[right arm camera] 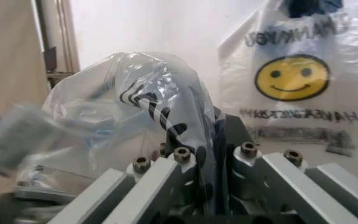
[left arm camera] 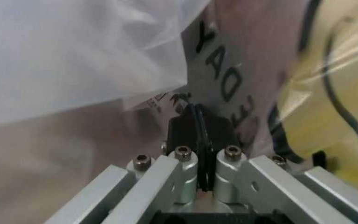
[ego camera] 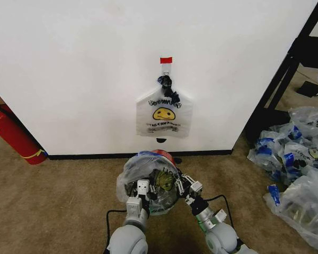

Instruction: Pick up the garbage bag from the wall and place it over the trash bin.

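Note:
The garbage bag, thin whitish crinkly plastic with black print, is draped over the trash bin. The bin is a dark round shape under the film with red showing at its far side, and it stands on the carpet in front of the wall. My left gripper is shut on the bag's near left part. In the left wrist view the gripper pinches the film. My right gripper is shut on the near right part; in the right wrist view it clamps a fold of the bag.
A similar smiley bag hangs on the wall from a hook under red tape. A red fire extinguisher leans at the left. Heaped clear bags with blue labels lie at the right, beside a black frame.

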Tool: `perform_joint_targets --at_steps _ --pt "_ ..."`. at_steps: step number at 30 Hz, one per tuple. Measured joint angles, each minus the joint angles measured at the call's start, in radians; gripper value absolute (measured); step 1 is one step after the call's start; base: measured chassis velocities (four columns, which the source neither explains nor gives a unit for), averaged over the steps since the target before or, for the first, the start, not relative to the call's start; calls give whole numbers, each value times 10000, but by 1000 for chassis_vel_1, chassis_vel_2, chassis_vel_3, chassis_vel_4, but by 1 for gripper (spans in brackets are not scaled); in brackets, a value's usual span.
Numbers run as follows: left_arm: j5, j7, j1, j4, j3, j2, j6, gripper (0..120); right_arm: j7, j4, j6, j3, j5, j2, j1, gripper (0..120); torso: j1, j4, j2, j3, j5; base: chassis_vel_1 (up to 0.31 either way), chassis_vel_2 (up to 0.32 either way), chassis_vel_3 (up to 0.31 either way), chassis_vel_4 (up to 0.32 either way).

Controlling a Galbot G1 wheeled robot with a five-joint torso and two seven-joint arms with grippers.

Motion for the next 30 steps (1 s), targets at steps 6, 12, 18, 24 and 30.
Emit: perform_joint_targets --at_steps 6,12,18,24,30 --pt "255 -113 -368 648 -124 -218 -154 0 -298 170 102 -20 -95 -13 -170 2 0 0 0 0 0 0 0 0 0" --pt "332 -137 -577 1010 -186 -352 -238 0 -468 262 117 -49 -103 9 -213 2 0 0 0 0 0 0 0 0 0" --pt "138 26 -733 1137 -184 -361 -319 0 -692 306 118 -91 -69 11 -251 2 0 0 0 0 0 0 0 0 0" --pt "-467 275 -1149 1455 -153 -327 -376 0 -1048 345 116 -99 105 -21 -300 2 0 0 0 0 0 0 0 0 0" --pt "-887 312 -1507 1750 -216 -325 -390 0 -1205 366 113 -78 195 -68 -341 2 0 0 0 0 -1 0 0 0 0"
